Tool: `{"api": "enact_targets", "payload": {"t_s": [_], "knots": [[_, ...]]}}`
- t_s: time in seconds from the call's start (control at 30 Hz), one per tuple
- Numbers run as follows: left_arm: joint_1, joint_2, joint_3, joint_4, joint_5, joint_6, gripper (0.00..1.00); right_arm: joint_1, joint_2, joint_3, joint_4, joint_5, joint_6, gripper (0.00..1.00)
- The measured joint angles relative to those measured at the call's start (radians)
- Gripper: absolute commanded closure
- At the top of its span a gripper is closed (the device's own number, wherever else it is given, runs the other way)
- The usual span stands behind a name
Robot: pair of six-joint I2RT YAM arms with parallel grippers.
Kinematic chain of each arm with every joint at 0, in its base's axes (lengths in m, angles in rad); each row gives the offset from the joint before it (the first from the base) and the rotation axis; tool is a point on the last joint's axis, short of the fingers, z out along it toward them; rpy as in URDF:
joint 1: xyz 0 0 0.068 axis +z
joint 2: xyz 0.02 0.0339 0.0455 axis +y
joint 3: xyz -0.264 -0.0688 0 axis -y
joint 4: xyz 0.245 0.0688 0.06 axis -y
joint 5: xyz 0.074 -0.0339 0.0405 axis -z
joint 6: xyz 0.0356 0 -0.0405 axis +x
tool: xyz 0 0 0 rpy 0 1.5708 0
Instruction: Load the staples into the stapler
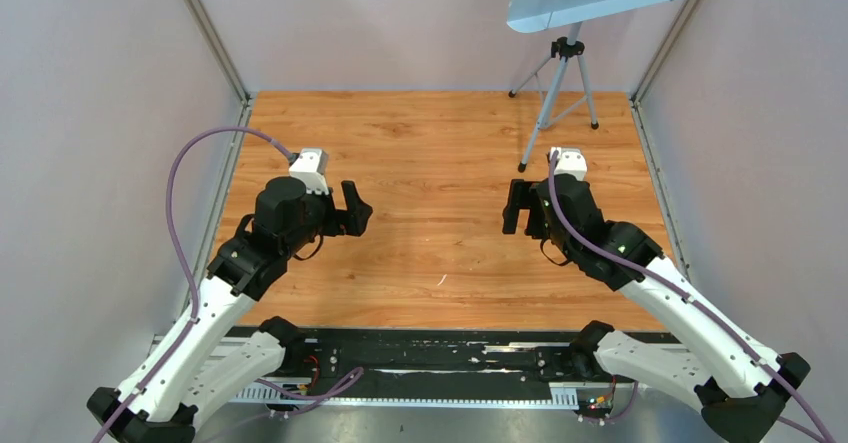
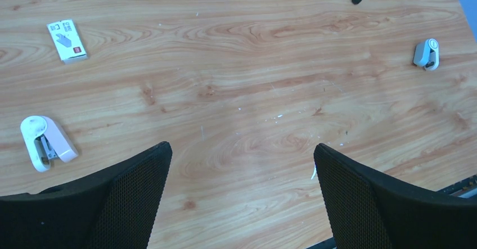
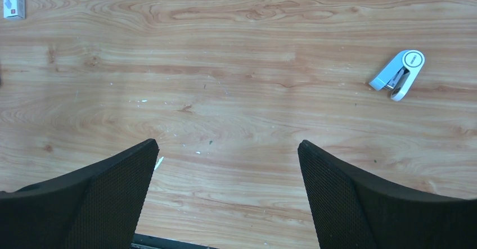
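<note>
The stapler (image 3: 398,75), small, white and pale blue-grey, lies on its side on the wooden table, to the right of and beyond my right gripper (image 3: 228,143). The left wrist view shows the stapler (image 2: 426,54) far off at the right. The box of staples shows in both wrist views. My left gripper (image 2: 242,146) hangs open over bare wood with nothing between its fingers. The right gripper is open and empty too. From above, the left gripper (image 1: 355,208) and right gripper (image 1: 515,206) face each other across the table's middle, and the arms hide the stapler.
The small white box (image 2: 66,40) of staples lies far left, and the right wrist view catches the box (image 3: 14,3) at its top-left corner. A white and pink stapler-like piece (image 2: 45,142) lies left of my left fingers. A tripod (image 1: 560,83) stands at the back right. Grey walls enclose the table.
</note>
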Motion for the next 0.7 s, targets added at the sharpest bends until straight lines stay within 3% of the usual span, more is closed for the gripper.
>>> {"api": "enact_targets", "payload": {"t_s": [0.37,0.6,0.7], "knots": [[0.0,-0.03,-0.009,0.0,-0.02,0.067,0.0,0.0,0.024,-0.025,-0.021,0.093,0.027,0.0],[0.0,-0.036,-0.015,-0.001,-0.042,0.107,0.0,-0.011,0.186,-0.003,-0.039,0.167,-0.008,0.01],[0.0,-0.046,-0.015,-0.002,-0.044,0.116,0.0,-0.083,0.248,0.009,-0.043,0.171,-0.02,0.04]]}}
